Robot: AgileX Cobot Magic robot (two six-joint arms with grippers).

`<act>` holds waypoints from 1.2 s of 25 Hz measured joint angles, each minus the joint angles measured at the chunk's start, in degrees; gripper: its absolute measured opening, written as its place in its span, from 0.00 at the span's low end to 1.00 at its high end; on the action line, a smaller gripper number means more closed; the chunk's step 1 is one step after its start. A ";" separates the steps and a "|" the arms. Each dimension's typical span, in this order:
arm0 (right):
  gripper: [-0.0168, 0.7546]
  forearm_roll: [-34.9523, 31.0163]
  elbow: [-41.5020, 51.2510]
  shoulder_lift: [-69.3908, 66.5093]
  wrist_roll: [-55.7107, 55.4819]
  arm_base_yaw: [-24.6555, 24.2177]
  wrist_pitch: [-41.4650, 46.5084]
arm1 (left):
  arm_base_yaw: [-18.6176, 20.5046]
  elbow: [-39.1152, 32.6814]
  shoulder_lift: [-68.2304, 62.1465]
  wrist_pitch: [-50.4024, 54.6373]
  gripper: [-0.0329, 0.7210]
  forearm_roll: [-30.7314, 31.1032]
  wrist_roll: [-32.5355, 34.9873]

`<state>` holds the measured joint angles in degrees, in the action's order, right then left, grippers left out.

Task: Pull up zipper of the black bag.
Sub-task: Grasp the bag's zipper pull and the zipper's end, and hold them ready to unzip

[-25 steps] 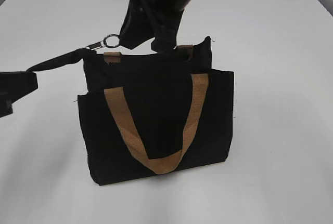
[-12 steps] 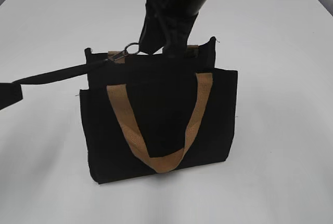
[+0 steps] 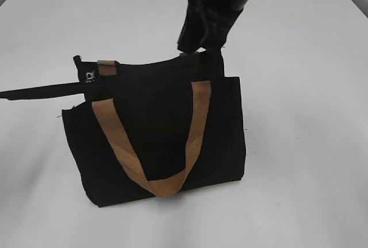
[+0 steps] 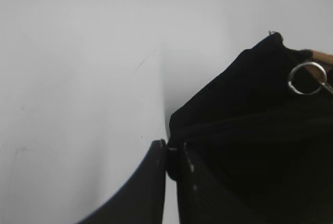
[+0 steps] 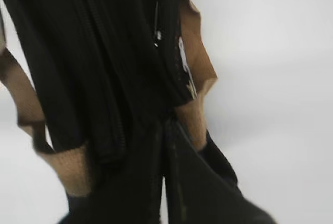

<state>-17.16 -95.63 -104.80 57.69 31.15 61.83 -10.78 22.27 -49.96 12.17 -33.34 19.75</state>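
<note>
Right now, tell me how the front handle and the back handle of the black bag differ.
The front handle hangs down the bag's face in a full U-shaped loop; the back handle shows only as a short tab at the top rim in the exterior view. The front handle is fully in sight; the back handle is mostly hidden behind the black bag. Both are tan-brown webbing.

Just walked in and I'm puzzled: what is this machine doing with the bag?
Two robot arms are working on a black bag standing on a white table. The left end effector pinches the end of a black strip stretched out to the left of the bag, and the right end effector is closed at the far end of the zipper along the top rim.
</note>
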 joint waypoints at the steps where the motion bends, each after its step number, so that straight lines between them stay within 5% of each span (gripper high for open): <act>1: 0.02 -2.90 0.00 0.00 0.60 0.00 0.00 | 0.00 0.00 0.00 0.11 0.08 0.00 0.00; 6: 0.03 -21.03 0.00 0.00 6.76 0.00 -4.17 | 0.00 0.00 0.06 0.16 0.08 -0.06 0.00; 10: 0.17 -30.19 0.00 -0.40 10.15 0.05 -9.35 | 0.00 0.00 0.42 -0.32 0.08 -1.40 0.00; 16: 0.33 -32.90 -0.09 -4.65 10.77 1.75 -13.43 | 0.00 3.40 6.03 0.11 0.08 -2.17 0.00; 26: 0.35 -39.11 -0.12 -8.09 10.77 3.27 -15.26 | 0.00 3.58 10.28 7.01 0.08 -2.64 0.11; 30: 0.35 -39.98 -0.12 -8.20 9.71 3.27 -13.18 | 0.00 3.58 10.28 8.77 0.08 -7.35 4.18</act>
<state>-57.14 -95.76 -113.00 67.40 34.42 48.65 -10.78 25.85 -39.67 20.94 -40.69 23.94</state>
